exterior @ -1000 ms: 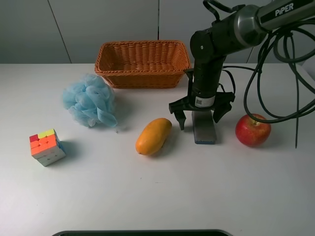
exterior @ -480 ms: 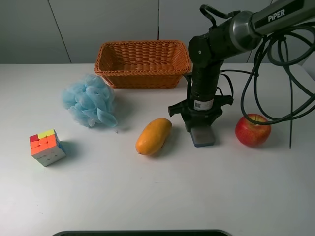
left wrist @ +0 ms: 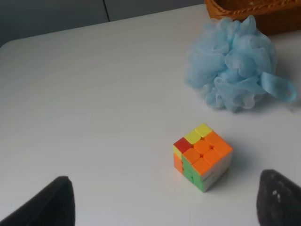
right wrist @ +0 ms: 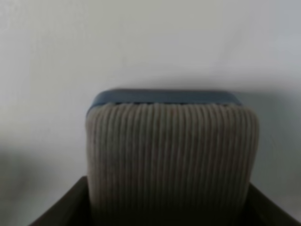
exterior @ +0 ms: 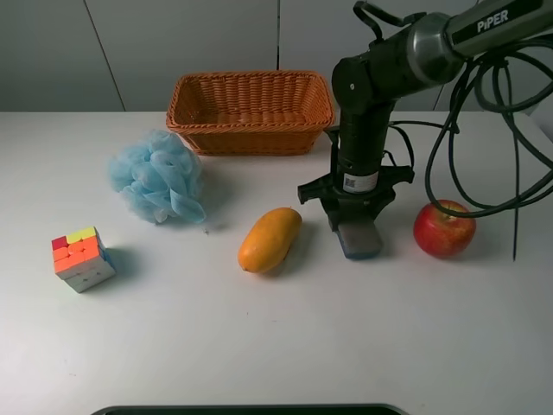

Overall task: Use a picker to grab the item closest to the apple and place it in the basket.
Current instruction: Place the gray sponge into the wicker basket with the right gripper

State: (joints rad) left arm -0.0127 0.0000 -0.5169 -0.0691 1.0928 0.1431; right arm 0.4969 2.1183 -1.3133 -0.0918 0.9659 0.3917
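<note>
the right wrist view alone shows the sponge [right wrist: 171, 155] up close: a ribbed grey face over a blue layer, with a dark finger [right wrist: 63, 207] at each side of it, touching or nearly so. the high view places it right of centre, between the mango [exterior: 270, 239] and the apple [exterior: 444, 229], nearer the apple and apart from both. there the right gripper [exterior: 356, 223] points straight down with its fingers drawn in against the sponge's sides, pinching it; whether the sponge is off the table [exterior: 259, 346] i cannot tell. the arm reaches in from the upper right, cables looping behind it. the left gripper [left wrist: 167, 188] shows only in its own wrist view, fingers spread wide and holding nothing, with the cube [left wrist: 203, 155] between and beyond them on the table, the blue loofah [left wrist: 233, 70] farther off and a corner of the basket [left wrist: 254, 14] past that. in the high view the basket [exterior: 251, 130] sits at upper centre, the loofah [exterior: 157, 175] left of centre and the cube [exterior: 82, 258] at far left. the table is white and a grey panelled wall stands behind it.
</note>
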